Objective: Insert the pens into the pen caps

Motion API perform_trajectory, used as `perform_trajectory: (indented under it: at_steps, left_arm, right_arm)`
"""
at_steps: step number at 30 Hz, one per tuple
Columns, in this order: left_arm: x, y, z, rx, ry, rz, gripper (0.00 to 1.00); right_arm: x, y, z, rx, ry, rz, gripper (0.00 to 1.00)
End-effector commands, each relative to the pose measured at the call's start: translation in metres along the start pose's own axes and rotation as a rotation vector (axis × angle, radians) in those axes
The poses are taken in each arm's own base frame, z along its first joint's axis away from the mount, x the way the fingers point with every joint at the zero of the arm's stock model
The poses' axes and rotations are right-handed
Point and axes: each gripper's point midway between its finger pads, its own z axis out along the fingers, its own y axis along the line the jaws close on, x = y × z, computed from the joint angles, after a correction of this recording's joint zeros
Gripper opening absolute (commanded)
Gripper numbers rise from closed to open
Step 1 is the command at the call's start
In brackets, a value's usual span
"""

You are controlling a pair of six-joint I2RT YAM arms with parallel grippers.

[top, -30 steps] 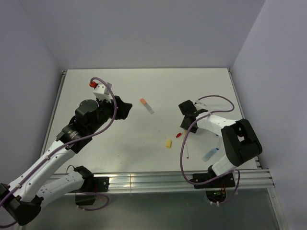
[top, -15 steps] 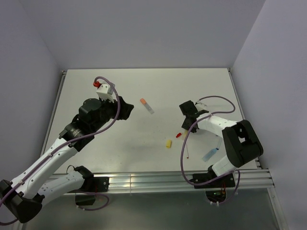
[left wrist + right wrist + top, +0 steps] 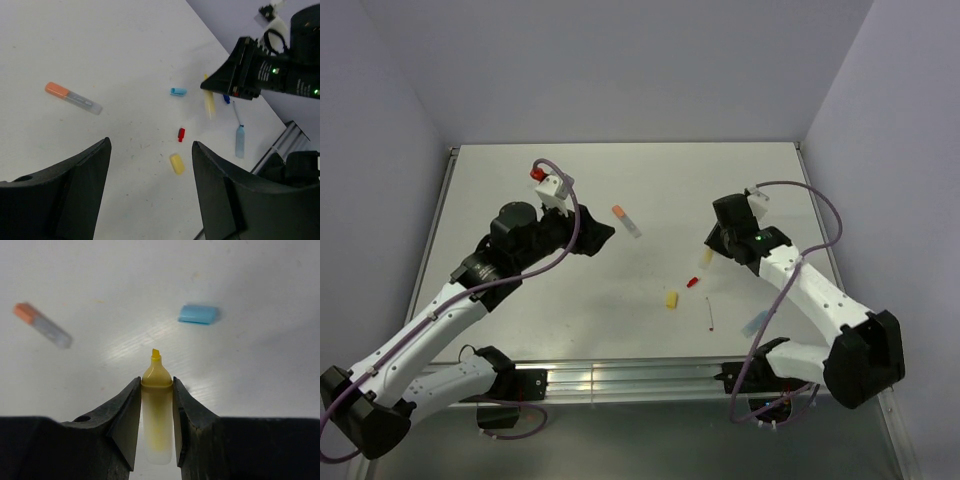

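My right gripper (image 3: 156,382) is shut on a yellowish pen (image 3: 157,405) with its tip pointing forward, held above the table (image 3: 520,190); in the top view it (image 3: 708,252) is at right centre. A yellow cap (image 3: 671,299) lies left of and nearer than it, with a red cap (image 3: 692,282) beside it. A light blue cap (image 3: 198,314) lies ahead of the pen. My left gripper (image 3: 151,142) is open and empty, hovering over the table, left of the middle. A white pen with an orange cap (image 3: 626,220) lies at mid-table.
A thin red pen (image 3: 709,315) and a light blue pen (image 3: 755,322) lie near the front right edge. A thin dark blue pen (image 3: 235,112) and a dark blue cap (image 3: 226,98) lie by the right arm. A metal rail (image 3: 620,375) runs along the front.
My right arm has moved up, lifting the yellowish pen off the table. My left gripper has moved right, towards the middle.
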Motion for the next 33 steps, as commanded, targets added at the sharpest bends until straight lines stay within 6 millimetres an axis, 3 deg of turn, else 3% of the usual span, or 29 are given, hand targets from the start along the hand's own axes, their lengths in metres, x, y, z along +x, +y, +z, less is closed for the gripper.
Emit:
perform_trajectory:
  at_steps: [1,5,8,9,10,13,17,23,33]
  left_arm:
    - [-0.002,-0.024,0.006,0.139,0.01,0.003,0.71]
    - [0.003,-0.034,0.008,0.211,0.033,-0.004,0.73]
    - [0.005,-0.038,0.009,0.243,0.042,-0.014,0.75]
    - [0.007,-0.037,0.01,0.243,0.047,-0.015,0.76]
    - [0.008,-0.038,0.011,0.25,0.053,-0.016,0.76]
    - [0.012,-0.036,0.014,0.247,0.068,-0.021,0.76]
    - [0.012,-0.032,0.016,0.23,0.067,-0.024,0.77]
    - [0.011,-0.028,0.017,0.215,0.063,-0.038,0.76]
    - [0.008,-0.024,0.018,0.209,0.055,-0.063,0.72]
  right_arm:
    - [-0.029,0.034,-0.038,-0.14,-0.065,0.045,0.0]
    - [-0.046,0.085,-0.075,-0.271,-0.112,0.062,0.0]
    - [-0.042,0.129,-0.097,-0.348,-0.115,0.027,0.0]
    - [-0.031,0.145,-0.099,-0.358,-0.099,-0.007,0.0]
    - [-0.038,0.16,-0.11,-0.391,-0.113,-0.001,0.0]
    - [-0.024,0.19,-0.117,-0.427,-0.088,-0.045,0.0]
    - [-0.026,0.225,-0.138,-0.492,-0.091,-0.061,0.0]
    - [-0.016,0.25,-0.159,-0.555,-0.078,-0.072,0.0]
    - [-0.002,0.266,-0.178,-0.624,-0.056,-0.065,0.0]
